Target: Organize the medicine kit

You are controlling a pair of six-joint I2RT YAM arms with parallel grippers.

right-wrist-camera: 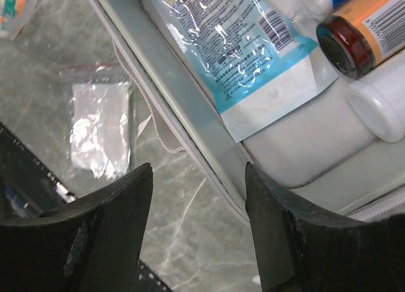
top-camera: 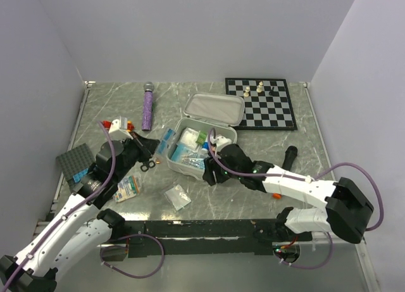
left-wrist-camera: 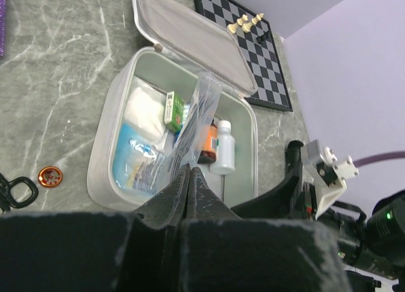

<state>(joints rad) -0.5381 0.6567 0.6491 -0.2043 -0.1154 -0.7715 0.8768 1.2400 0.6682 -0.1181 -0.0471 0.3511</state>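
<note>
So, the medicine kit (left-wrist-camera: pixel 101 152) sits open about mid-table, lid (top-camera: pixel 214 109) flopped back flat so its far corner nearly meets the chessboard (top-camera: pixel 278 114), which has a few pieces on its far squares. Inside the tray I can make out a white gauze-looking pad (left-wrist-camera: pixel 144 108), a little green box (left-wrist-camera: pixel 175 110), a blue-and-clear packet (right-wrist-camera: pixel 253 57), an orange-label bottle (right-wrist-camera: pixel 373 26) and a small white bottle (left-wrist-camera: pixel 223 154) lying on its side. The left gripper (top-camera: pixel 150 154) is just beside the kit's left wall with its tips pressed tight together, and a clear plastic packet (left-wrist-camera: pixel 201 111) sticks out from right between them, slanting over the tray, so it looks pinched there. The right gripper (right-wrist-camera: pixel 198 171) hangs over the kit's near edge with its jaws spread wide and nothing between them; from the wrist view one finger is over bare table and the other over the tray's zip rim. Loose on the table: a small zip bag (top-camera: pixel 177 196) near the front, some striped sachets (top-camera: pixel 128 189) by the left arm, black scissors (top-camera: pixel 149 165), a small orange disc (left-wrist-camera: pixel 50 175), a purple wand-shaped thing (top-camera: pixel 147 109) further back, and a dark grey pad (top-camera: pixel 74 160) on the left.
</note>
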